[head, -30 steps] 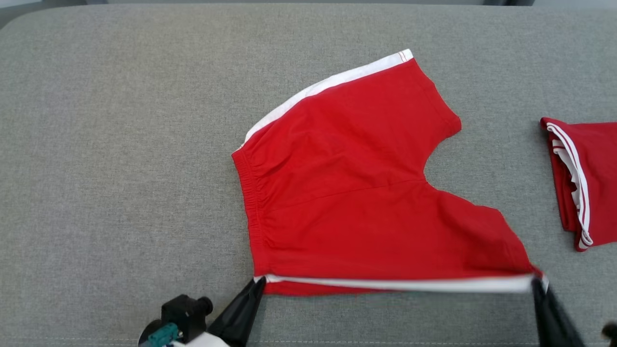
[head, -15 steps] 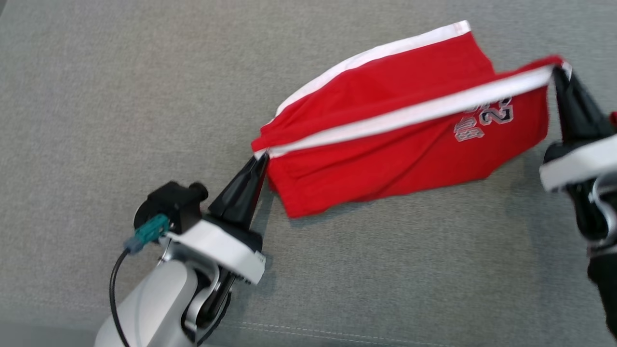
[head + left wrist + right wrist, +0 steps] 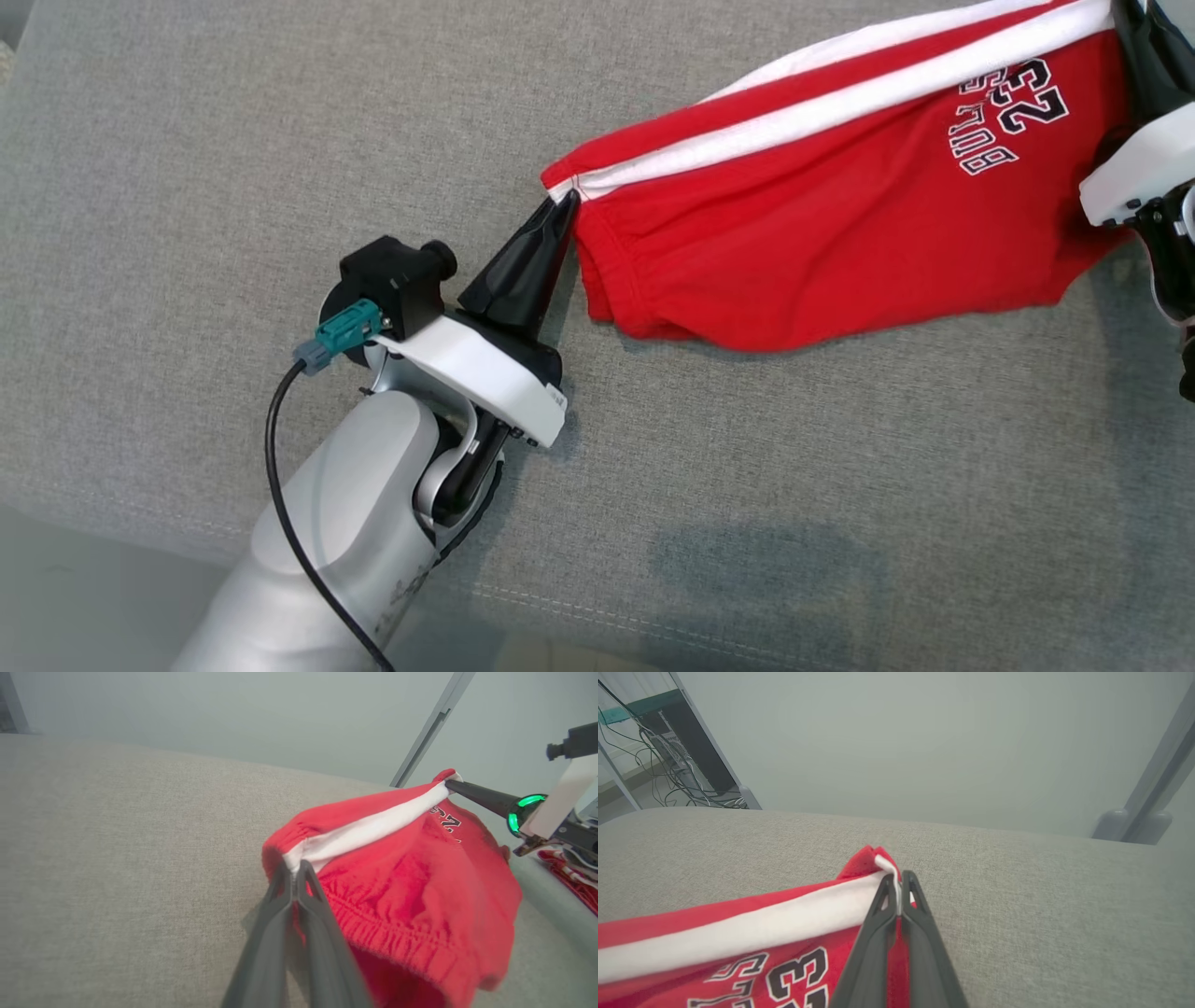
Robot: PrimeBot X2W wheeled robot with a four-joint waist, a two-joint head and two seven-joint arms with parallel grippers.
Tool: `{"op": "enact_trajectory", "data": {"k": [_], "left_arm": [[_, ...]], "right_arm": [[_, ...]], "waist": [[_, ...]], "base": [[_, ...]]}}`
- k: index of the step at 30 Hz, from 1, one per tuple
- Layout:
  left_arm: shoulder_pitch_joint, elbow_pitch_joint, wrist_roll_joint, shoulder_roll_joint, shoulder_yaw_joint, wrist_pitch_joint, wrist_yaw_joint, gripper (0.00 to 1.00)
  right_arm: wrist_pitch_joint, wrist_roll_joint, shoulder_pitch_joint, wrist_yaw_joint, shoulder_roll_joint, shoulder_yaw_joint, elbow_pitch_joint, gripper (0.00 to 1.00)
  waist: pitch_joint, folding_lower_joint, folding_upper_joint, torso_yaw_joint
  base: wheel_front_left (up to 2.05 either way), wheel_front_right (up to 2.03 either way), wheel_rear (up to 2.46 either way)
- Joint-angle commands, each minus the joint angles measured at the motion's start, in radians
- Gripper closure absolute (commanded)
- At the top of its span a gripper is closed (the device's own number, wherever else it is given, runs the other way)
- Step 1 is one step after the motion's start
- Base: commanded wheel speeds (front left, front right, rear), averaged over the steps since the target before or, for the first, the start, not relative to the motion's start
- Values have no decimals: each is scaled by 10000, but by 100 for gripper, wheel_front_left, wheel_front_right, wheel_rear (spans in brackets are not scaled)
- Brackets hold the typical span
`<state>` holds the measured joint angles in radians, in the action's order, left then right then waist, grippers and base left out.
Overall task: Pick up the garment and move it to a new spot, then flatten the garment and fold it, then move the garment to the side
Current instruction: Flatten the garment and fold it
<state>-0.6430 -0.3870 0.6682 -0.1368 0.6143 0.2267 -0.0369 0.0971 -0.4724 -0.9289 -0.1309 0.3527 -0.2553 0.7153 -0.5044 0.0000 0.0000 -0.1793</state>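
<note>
Head view first: a second ago the garment [image 3: 822, 243] lay spread flat on the grey cushion [image 3: 187, 187], its near striped edge pinched at both corners. Now that edge has been raised and carried over toward the far stripe, so the printed side faces up and the two white stripes run almost side by side. The whole frame has shifted as well, so part of that is the camera moving. The left end effector [image 3: 560, 210] is clenched on the waistband corner. The right end effector [image 3: 1130, 28] holds the leg-hem corner at the top right.

In the left wrist view, the left end effector [image 3: 294, 868] has both fingers pressed together on the white seam, and the garment [image 3: 411, 872] sags below the taut edge that runs to the right end effector [image 3: 451, 784]. I cannot tell whether its lowest fold touches the cushion.

In the right wrist view, the right end effector [image 3: 899, 882] grips the stripe's end above the cushion [image 3: 1017, 882].

As I judge it, the lengthwise fold is under way; laying the edge down in line comes next.
</note>
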Motion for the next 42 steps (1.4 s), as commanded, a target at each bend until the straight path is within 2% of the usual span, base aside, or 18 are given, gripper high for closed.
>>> {"op": "enact_trajectory", "data": {"k": [1, 2, 3, 4, 8, 15, 20, 25, 28, 34, 42], "left_arm": [[-366, 55, -38, -163, -342, 127, -98, 100], [-423, -77, -56, -120, -341, 152, -124, 100], [-457, -155, -38, -57, -362, 180, -158, 67], [-495, -244, -104, -29, -346, 200, -135, 0], [-446, -300, -298, 56, -383, 274, 17, 0], [598, 336, -533, -63, -819, 338, 660, 0], [1706, 1104, -654, -316, -1004, 343, 1252, 0], [2735, 1822, -735, -665, -1102, 297, 1846, 0], [3231, 2237, -583, -763, -1167, 151, 2052, 0], [3659, 2667, -330, -915, -1190, -262, 2205, 0], [3260, 2392, -24, -744, -1084, -732, 2041, 0]], "right_arm": [[153, -186, -170, 2, 37, -251, -11, 100], [214, -265, -275, 2, 36, -350, 160, 100], [307, -351, -372, 2, 25, -413, 302, 53], [288, -492, -437, 2, -12, -501, 447, 0], [705, -686, -562, 2, 31, -911, 711, 0], [1477, -904, 253, 2, 103, -1275, 484, 0], [1629, -723, 1417, 2, 178, -904, -92, 0], [1642, -260, 2986, 2, -126, -33, -1363, 0], [1644, 13, 3995, 2, -403, 335, -2004, 0], [1639, 219, 4809, 2, -641, 704, -2363, 0], [1315, 172, 4229, 2, -561, 683, -2032, 0]], "waist": [[-154, 0, 0, -86], [-155, 0, 0, -87], [-162, 0, 0, -86], [-161, 0, 0, -90], [-85, 0, 0, -23], [621, 0, 0, 322], [1220, 0, 0, 682], [1851, 0, 0, 1046], [2185, 0, 0, 1211], [2505, 0, 0, 1427], [2320, 0, 0, 1245]], "base": [[0, 0, 0], [0, 0, 0], [0, 0, 0], [0, 0, 0], [0, 0, 0], [0, 0, 0], [0, 0, 0], [0, 0, 0], [0, 0, 0], [0, 0, 0], [0, 0, 0]]}}
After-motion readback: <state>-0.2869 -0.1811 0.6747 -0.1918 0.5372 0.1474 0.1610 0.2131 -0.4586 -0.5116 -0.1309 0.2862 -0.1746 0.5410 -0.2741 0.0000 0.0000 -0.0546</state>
